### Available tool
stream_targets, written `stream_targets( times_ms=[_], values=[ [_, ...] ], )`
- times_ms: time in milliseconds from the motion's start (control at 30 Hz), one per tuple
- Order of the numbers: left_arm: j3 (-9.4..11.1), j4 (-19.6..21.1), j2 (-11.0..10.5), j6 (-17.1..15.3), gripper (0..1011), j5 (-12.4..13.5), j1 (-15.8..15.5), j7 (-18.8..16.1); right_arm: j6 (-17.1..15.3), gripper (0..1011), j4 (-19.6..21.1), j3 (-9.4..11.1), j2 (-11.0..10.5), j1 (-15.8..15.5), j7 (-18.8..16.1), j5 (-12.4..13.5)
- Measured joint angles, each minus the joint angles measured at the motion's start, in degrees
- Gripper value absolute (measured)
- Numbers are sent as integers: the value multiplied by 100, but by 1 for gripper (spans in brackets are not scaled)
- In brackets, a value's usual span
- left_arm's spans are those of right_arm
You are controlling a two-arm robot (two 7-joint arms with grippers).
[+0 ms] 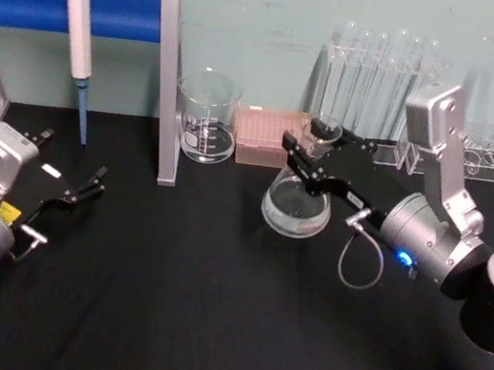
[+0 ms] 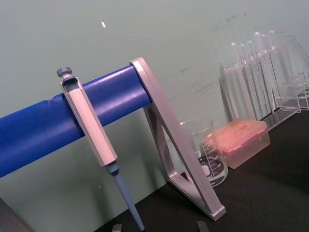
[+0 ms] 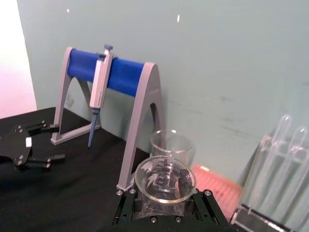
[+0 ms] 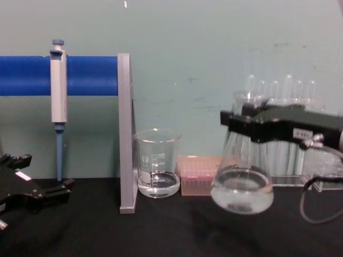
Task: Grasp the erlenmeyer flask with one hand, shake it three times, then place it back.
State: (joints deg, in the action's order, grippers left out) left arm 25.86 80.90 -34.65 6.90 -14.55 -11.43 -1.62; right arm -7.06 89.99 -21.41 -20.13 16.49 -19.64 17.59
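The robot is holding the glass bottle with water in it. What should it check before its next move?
1. Grip: the right tool is shut around the neck of the erlenmeyer flask: ok.
2. Flask off the table: the chest view shows it raised and slightly tilted: ok.
3. Liquid: it sits low in the wide base, far under the rim: ok.
4. Room beside: the beaker stands apart, to the flask's left: ok.
5. Room behind: the gap to the pink box and the test tubes: cannot tell.
6. Left tool: parked open at the table's left, out of the way: ok.
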Motion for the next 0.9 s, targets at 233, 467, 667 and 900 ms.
stream_targets(
  times_ms=[233,467,667,900],
  values=[
    [0,0,0,0,1001,0,0,0,-161,449,321,128,-53,-37,123,-70],
    [0,0,0,0,1001,0,0,0,-179,449,496,225,-70,-82,157,-98],
    [0,0,0,0,1001,0,0,0,-160,449,529,280,-75,-112,161,-120],
    [0,0,0,0,1001,0,0,0,-157,449,485,295,-82,-144,128,-133]
  ],
)
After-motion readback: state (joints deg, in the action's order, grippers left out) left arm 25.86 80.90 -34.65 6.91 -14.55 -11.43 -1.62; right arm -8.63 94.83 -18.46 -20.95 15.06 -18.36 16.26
